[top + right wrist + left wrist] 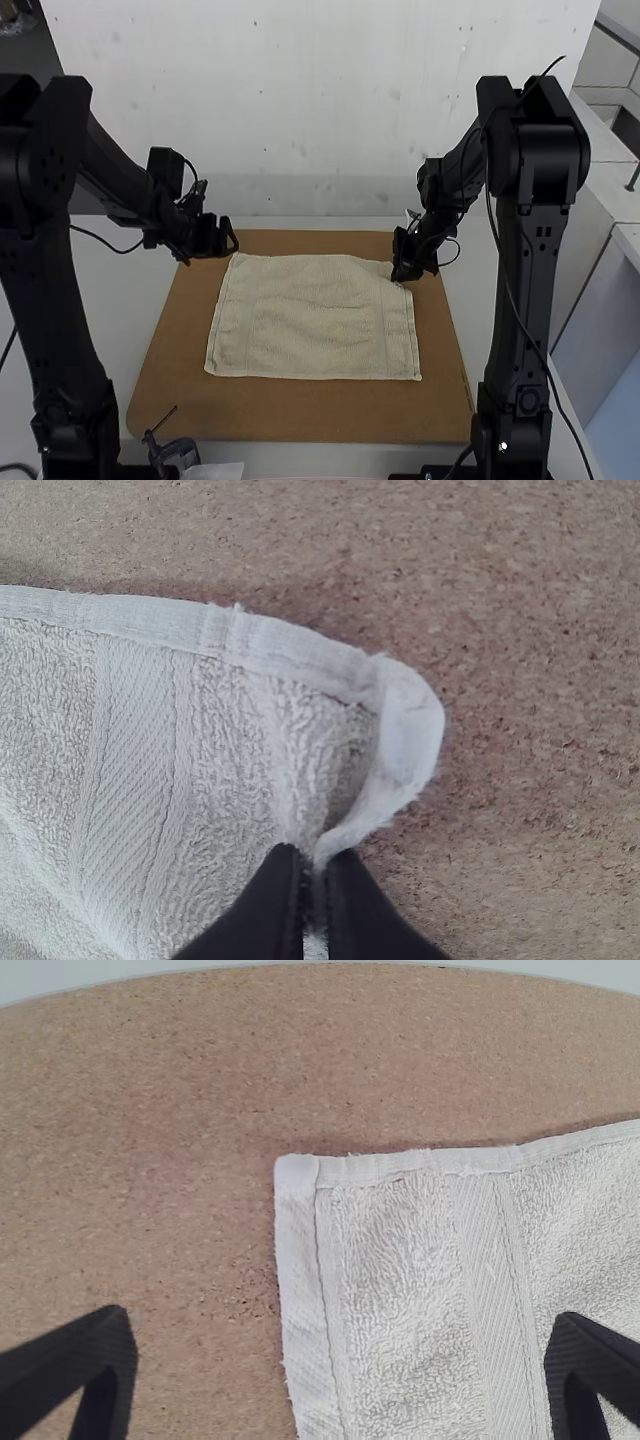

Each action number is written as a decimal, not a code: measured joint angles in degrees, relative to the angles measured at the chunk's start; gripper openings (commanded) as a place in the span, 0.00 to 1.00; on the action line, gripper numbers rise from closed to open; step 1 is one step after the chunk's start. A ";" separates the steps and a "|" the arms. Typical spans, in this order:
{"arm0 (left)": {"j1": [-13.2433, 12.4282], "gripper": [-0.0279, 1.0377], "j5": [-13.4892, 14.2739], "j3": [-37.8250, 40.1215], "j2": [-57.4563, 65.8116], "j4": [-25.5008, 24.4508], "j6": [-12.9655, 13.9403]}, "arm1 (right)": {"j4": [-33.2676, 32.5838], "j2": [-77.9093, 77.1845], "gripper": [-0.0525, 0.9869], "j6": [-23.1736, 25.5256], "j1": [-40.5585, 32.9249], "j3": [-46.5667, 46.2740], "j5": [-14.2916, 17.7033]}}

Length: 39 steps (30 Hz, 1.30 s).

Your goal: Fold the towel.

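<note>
The cream towel (315,320) lies spread out on a brown board. My left gripper (232,243) is at its far left corner in the high view. In the left wrist view the left gripper (345,1360) stands open above the towel's corner (390,1250), one finger over the board and the other over the cloth. At the far right corner, the right gripper (398,277) meets the towel's edge. The right wrist view has the right gripper (312,865) shut on the side hem just below the corner, and the towel (230,740) is pinched and slightly raised there.
The brown board (300,412) extends past the towel on all sides, on a light table (100,290). A small dark device (175,452) and a white paper (218,471) are at the near edge, by the left arm's base.
</note>
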<state>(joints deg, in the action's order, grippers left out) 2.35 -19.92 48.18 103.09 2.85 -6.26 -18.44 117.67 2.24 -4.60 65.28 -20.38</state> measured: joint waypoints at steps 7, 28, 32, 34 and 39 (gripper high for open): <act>2.73 0.80 0.70 4.04 5.97 -9.46 2.67 | 0.31 -2.34 0.08 0.00 0.00 -1.75 -0.42; 5.07 0.60 3.26 8.61 10.27 -11.39 7.72 | 1.90 -3.10 0.08 -0.66 0.57 -4.55 -3.50; 5.05 0.37 3.23 10.40 11.87 -10.91 7.26 | 1.90 -3.10 0.08 -0.87 0.98 -4.57 -3.87; 5.05 0.20 3.43 10.86 12.52 -10.64 7.08 | 1.88 -3.13 0.08 -0.98 0.98 -4.57 -3.96; 5.07 0.04 3.30 11.21 13.22 -10.16 6.38 | 1.92 -3.13 0.08 -1.03 0.98 -4.63 -4.46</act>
<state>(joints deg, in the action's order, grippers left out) 7.42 -16.62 59.40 116.31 -7.31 0.12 -16.51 114.54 1.21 -3.62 60.64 -24.84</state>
